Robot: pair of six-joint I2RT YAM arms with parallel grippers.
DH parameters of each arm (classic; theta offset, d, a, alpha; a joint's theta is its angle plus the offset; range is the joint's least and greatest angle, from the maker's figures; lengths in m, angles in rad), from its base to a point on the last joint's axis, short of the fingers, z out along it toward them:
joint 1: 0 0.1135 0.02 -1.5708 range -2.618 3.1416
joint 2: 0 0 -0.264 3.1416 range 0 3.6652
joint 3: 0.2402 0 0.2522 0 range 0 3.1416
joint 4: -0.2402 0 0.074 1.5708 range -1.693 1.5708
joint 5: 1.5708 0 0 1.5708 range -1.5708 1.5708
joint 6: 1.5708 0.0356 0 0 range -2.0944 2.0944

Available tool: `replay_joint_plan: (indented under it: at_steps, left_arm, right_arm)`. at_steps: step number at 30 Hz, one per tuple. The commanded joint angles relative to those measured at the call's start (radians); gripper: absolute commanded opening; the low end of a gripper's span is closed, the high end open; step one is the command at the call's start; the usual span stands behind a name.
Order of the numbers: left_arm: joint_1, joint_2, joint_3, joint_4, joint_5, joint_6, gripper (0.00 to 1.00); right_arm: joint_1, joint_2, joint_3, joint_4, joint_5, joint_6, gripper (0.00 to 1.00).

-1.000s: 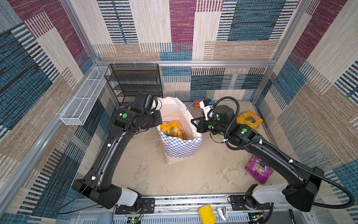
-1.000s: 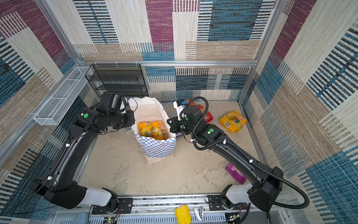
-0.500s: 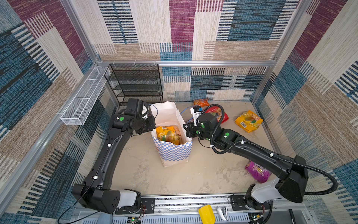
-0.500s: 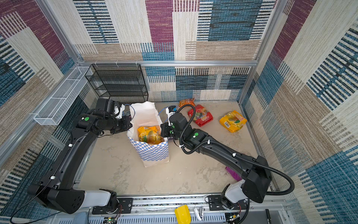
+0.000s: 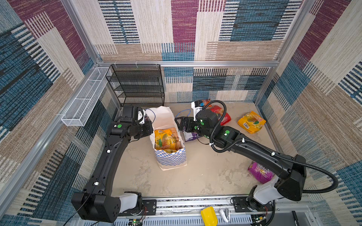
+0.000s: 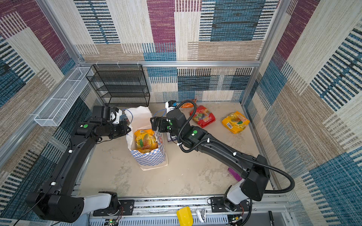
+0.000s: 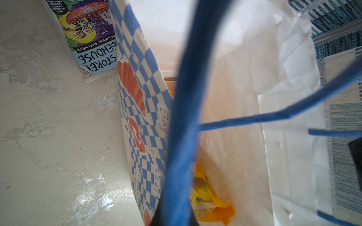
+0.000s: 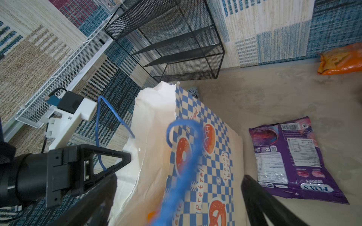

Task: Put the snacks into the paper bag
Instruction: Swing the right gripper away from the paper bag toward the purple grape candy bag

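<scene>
Right pincer gapes wide around the cord; left pincer pinches the bag. A snag could tip it toward 3 o'clock.

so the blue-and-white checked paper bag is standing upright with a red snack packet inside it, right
Not quite. The blue-and-white checked paper bag does stand upright, but what sits inside it is a yellow-orange crinkly packet, not a red one. Both top views look down into the open bag and show this. The red crinkly packet lies outside the bag, further back.
</scene>
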Motion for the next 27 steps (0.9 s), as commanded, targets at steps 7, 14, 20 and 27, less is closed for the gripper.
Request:
replay_joint_plan:
  at_steps: [7, 14, 20, 27]
  left_arm:
    - [0.015, -0.075, -0.034, 0.068, 0.031, 0.016, 0.0]
    - [0.016, -0.105, -0.04, 0.067, -0.026, 0.019, 0.0]
    - [0.016, -0.096, -0.046, 0.08, 0.023, 0.008, 0.0]
    - [0.015, -0.107, -0.06, 0.086, 0.017, 0.014, 0.0]
  right_arm:
    - [0.001, -0.095, 0.152, -0.165, 0.208, -0.121, 1.0]
    - [-0.041, -0.268, 0.106, -0.345, 0.427, -0.07, 1.0]
    - [-0.235, -0.494, -0.136, -0.417, 0.36, 0.095, 1.0]
    - [-0.409, -0.612, -0.468, -0.332, 0.167, 0.132, 1.0]
